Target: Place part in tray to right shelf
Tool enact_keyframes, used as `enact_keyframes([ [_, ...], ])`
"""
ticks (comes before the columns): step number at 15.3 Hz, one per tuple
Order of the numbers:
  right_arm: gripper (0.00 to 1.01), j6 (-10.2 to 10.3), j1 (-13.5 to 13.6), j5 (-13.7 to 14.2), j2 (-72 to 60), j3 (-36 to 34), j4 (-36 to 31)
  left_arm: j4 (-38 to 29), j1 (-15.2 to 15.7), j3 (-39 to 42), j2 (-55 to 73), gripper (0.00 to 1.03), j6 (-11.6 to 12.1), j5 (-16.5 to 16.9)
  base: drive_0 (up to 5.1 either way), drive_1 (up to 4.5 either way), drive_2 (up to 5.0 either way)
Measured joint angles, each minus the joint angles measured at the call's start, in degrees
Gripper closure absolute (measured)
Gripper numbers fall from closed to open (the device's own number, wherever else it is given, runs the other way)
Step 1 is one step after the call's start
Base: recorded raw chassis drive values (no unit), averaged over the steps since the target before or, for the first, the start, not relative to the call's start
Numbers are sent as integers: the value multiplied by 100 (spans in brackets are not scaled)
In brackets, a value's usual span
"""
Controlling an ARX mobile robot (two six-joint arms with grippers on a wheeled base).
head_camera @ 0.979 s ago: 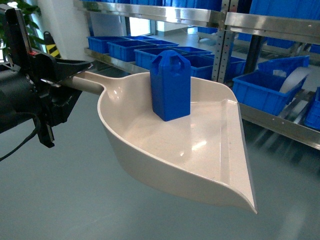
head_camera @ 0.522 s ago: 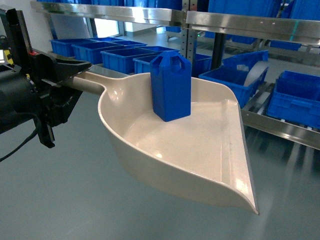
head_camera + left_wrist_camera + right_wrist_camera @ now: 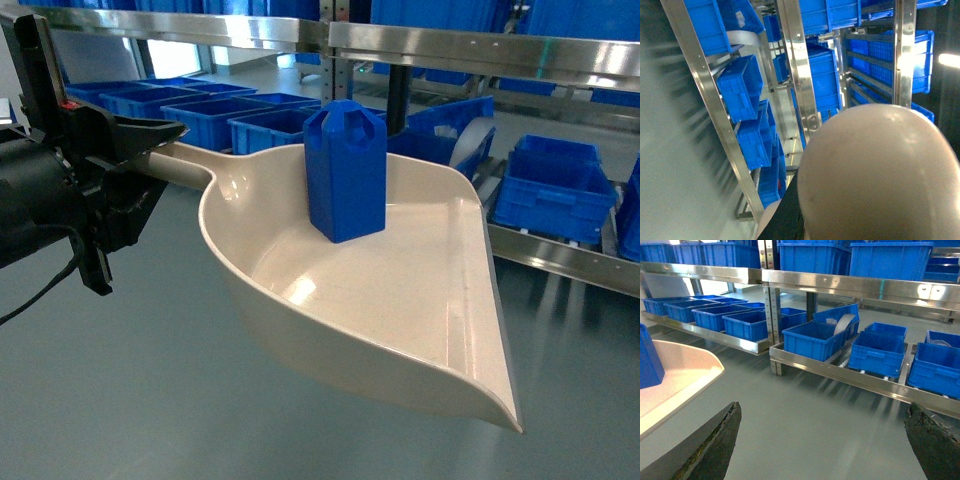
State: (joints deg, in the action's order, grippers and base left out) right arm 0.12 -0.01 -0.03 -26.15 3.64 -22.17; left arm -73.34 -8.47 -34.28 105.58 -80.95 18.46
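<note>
The cream tray [image 3: 400, 290] hangs in the air above the grey floor, and my left gripper [image 3: 150, 150] is shut on its long handle at the left of the head view. The blue part [image 3: 345, 170] stands upright at the back of the tray. The left wrist view is filled at the lower right by the tray's rounded underside [image 3: 880, 175]. My right gripper [image 3: 823, 410] is open with only floor between its dark fingers [image 3: 720, 440]; the tray's edge [image 3: 675, 375] and the part [image 3: 649, 360] lie to its left. The right shelf's steel front rail [image 3: 860, 382] runs ahead of it, also seen as the rail [image 3: 560, 262] in the head view.
Blue crates [image 3: 815, 340] sit on the low steel racks, with more crates [image 3: 890, 260] on the upper shelf. A steel upright post [image 3: 774, 305] divides the left rack from the right one. Grey floor [image 3: 805, 430] lies between me and the racks.
The racks and crates have slid leftward in the head view, bringing the right rack more into view. The tray, the part and my left gripper hold the same pose.
</note>
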Motion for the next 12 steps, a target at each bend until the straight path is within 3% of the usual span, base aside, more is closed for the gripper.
enact_keyframes([
  [12, 3, 0, 0, 0, 0, 0, 0, 4, -2, 0, 0, 87, 0, 2, -154, -154, -154],
])
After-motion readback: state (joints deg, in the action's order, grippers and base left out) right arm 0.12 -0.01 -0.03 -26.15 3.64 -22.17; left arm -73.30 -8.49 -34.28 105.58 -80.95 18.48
